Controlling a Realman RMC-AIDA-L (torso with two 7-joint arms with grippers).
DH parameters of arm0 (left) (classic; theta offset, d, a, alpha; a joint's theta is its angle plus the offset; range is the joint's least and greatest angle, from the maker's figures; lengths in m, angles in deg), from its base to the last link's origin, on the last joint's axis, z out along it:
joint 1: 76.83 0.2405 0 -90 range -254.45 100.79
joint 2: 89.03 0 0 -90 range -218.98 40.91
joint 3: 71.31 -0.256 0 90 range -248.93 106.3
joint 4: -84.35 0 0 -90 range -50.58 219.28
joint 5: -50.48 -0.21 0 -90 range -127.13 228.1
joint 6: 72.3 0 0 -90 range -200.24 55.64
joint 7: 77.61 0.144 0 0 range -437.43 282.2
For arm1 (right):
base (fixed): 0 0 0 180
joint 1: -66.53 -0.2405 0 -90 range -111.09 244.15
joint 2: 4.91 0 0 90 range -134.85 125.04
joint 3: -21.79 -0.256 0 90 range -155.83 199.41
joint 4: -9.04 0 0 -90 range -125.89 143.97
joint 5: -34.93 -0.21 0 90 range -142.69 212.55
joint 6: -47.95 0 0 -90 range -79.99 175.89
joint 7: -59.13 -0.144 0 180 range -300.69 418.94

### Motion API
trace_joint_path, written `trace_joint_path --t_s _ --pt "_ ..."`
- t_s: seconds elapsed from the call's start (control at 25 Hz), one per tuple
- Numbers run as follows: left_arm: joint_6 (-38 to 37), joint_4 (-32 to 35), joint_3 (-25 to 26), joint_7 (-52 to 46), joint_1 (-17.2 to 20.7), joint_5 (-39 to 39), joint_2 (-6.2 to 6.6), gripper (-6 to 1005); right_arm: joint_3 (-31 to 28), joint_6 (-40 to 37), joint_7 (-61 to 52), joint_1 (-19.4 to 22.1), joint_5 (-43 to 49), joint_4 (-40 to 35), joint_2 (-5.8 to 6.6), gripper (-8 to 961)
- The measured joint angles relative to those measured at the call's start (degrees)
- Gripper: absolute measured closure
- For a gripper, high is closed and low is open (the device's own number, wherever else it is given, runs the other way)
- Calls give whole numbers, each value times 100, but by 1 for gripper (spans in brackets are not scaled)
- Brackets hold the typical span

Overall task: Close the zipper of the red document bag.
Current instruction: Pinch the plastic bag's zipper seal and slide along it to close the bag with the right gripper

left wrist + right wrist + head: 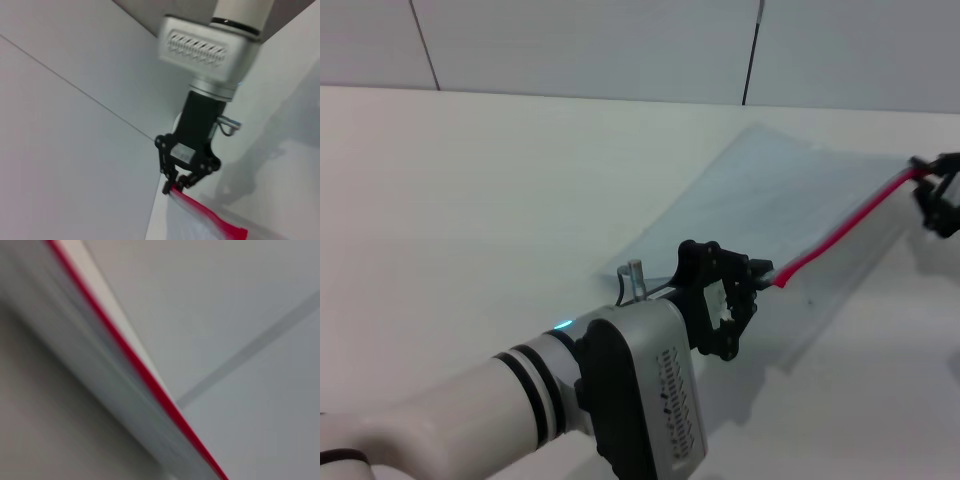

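The red document bag [770, 190] is a pale translucent pouch, partly raised off the white table. Its zipper [845, 228] is a thin red strip stretched taut along one long edge. My left gripper [763, 272] is shut on the near end of the strip. My right gripper [927, 182] is at the far right, shut on the zipper's far end. The left wrist view looks along the bag at the right gripper [176, 187] pinching the red zipper [210, 218]. In the right wrist view the zipper [150, 385] crosses the picture as a red line.
The white table [470, 200] stretches out to the left of the bag. A pale wall [620, 40] with dark seams rises behind the table. My left arm [630, 390] fills the lower foreground.
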Motion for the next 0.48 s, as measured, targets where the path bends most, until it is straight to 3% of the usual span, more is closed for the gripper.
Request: trace_joint_path --t_s 0.2,0.4,0.48 --pt "31 -7 -83 0 6 -12 -1 950 -687 -668 1 -169 -4 30 -6 874" --pt "317 -223 -23 -35 9 14 -72 954 -1462 -731 0 -230 -220 134 -7 874" --pt "383 -313 4 -49 -8 75 -91 955 -1777 -723 -1 -235 -660 233 -7 804"
